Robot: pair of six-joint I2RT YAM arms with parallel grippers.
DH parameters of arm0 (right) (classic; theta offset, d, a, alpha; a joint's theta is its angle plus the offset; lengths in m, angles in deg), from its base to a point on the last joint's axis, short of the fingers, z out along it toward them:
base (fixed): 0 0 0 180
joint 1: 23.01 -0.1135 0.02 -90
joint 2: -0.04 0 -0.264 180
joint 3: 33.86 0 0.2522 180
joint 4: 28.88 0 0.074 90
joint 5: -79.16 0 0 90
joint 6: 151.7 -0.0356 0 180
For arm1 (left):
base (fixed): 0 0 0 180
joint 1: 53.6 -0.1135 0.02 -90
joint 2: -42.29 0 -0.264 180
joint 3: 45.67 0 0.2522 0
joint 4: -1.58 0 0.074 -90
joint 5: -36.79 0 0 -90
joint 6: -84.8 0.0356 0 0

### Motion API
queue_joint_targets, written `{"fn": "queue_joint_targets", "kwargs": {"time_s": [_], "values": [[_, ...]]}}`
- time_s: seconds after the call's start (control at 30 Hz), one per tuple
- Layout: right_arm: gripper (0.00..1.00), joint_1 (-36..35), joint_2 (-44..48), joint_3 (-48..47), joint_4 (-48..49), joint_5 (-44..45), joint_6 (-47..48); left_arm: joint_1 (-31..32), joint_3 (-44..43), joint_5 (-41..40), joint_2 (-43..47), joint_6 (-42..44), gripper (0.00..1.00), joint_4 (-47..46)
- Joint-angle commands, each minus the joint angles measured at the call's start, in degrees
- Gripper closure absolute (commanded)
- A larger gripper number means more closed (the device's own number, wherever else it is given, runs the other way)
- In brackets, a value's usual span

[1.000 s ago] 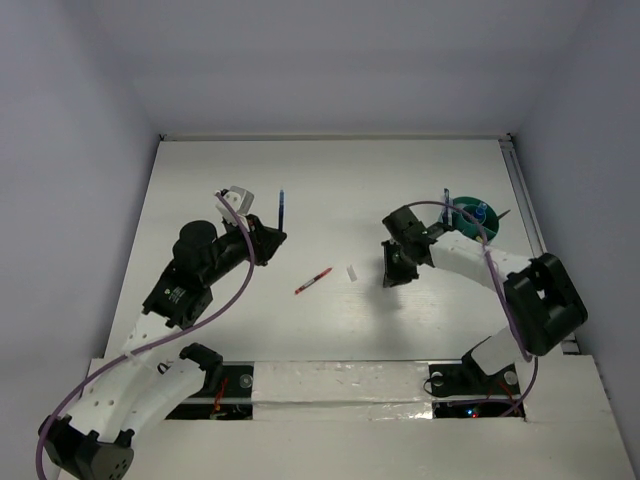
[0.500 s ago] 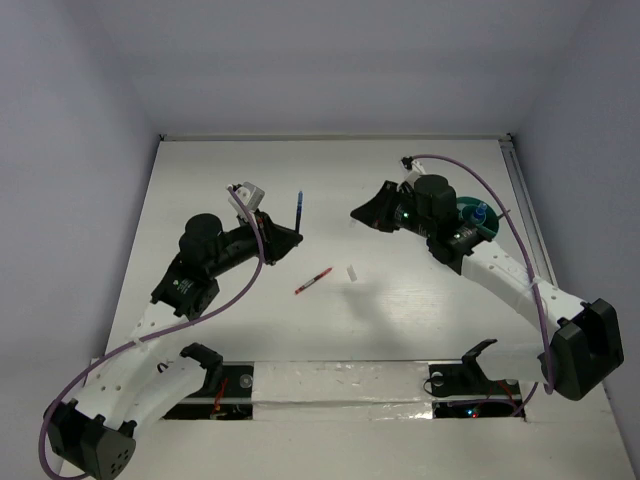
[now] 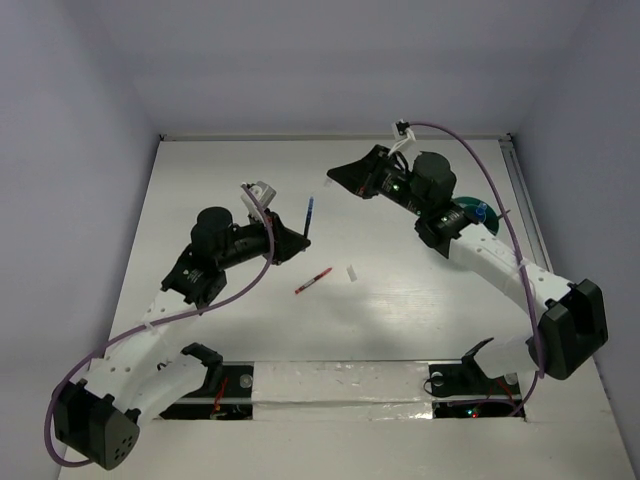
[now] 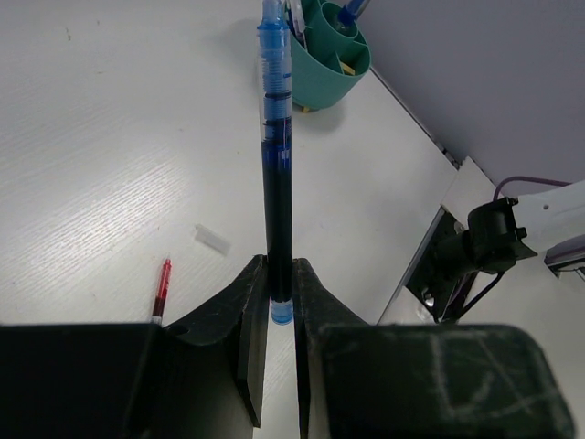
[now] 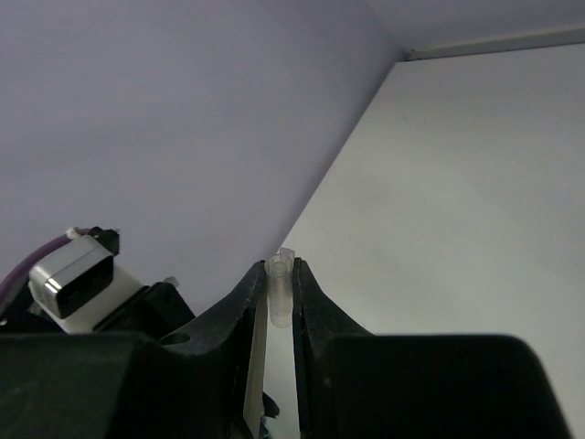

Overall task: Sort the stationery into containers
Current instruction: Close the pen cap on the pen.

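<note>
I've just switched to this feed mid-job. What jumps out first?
The left gripper is shut on the end of a blue pen, left of centre. The right gripper, up near the far middle of the table, pinches a small clear cap. A red pen and a small white piece lie loose nearer the front edge, with the teal tub at far right.
</note>
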Motion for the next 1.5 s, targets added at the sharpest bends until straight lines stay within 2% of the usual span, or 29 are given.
{"fn": "queue_joint_targets", "kwargs": {"time_s": [0.0, 0.5, 0.97, 1.47], "values": [[1.00, -1.70, -1.23, -4.15, 5.16, -1.01, 1.66, -0.18, -0.41, 2.69, -0.21, 0.48, 1.00, -2.71], [1.00, -5.56, -3.26, -8.20, 1.29, -0.84, 5.88, -0.18, -0.49, 2.08, 0.40, 0.74, 1.00, -2.45], [1.00, -5.57, -3.61, -8.11, -0.99, 0.31, 7.29, -0.70, -0.49, 1.37, 1.20, 0.83, 1.00, -2.54], [1.00, -5.57, -2.56, -7.67, 1.46, 0.04, 6.23, -0.70, -0.50, 2.43, 0.05, 0.74, 1.00, -2.45]]}}
